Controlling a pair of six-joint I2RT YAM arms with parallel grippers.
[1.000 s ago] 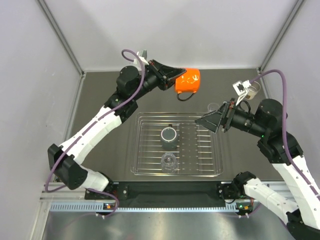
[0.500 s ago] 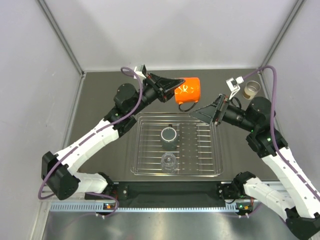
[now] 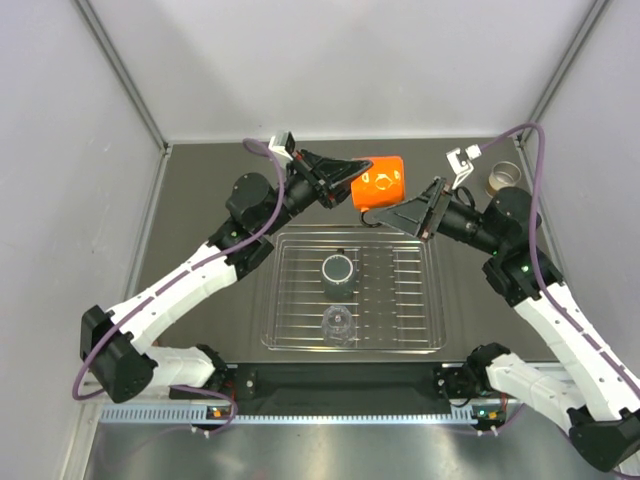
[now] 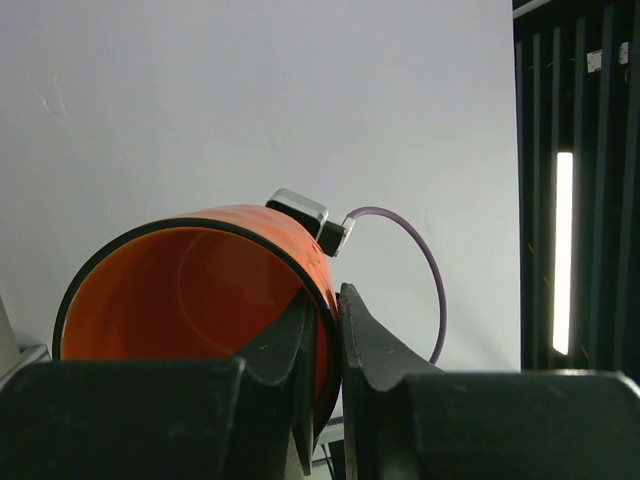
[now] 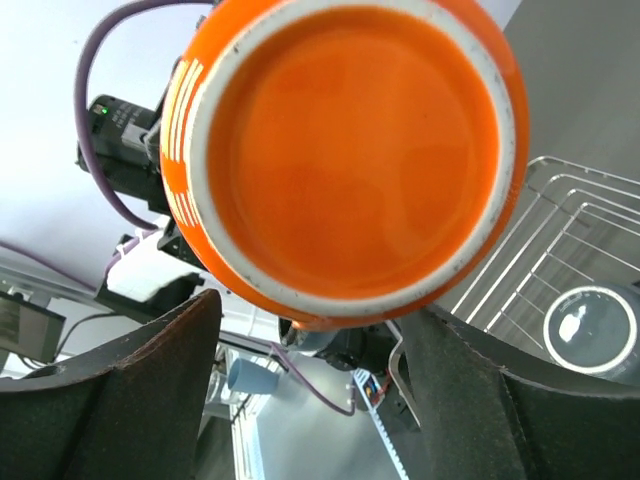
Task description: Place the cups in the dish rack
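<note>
Orange cup (image 3: 380,180): tipped on its side, mouth to the left and base to the right, lifted off the table just beyond the far edge of the dish rack.
Left gripper (image 4: 327,340): almost closed, pinching the cup's rim, with one finger inside the mouth and the other against the outer wall.
Right gripper (image 5: 312,335): jaws spread wide at the cup's base, one finger to either side of it. The wrist view shows a gap to the cup, so it has hold of nothing.
Dish rack (image 3: 272,300): flat on the dark table, in the middle between the two arms.
Dark grey cup (image 3: 338,270): upside down in the rack, around its middle.
Clear cup (image 3: 338,322): in the rack, just on the near side of the dark grey one and not touching it.
Cream cup (image 3: 503,179): on the table at the far right, well apart from the rack, beside the right arm.
Table (image 3: 200,190): dark surface enclosed by pale walls on the left, right and far sides.
</note>
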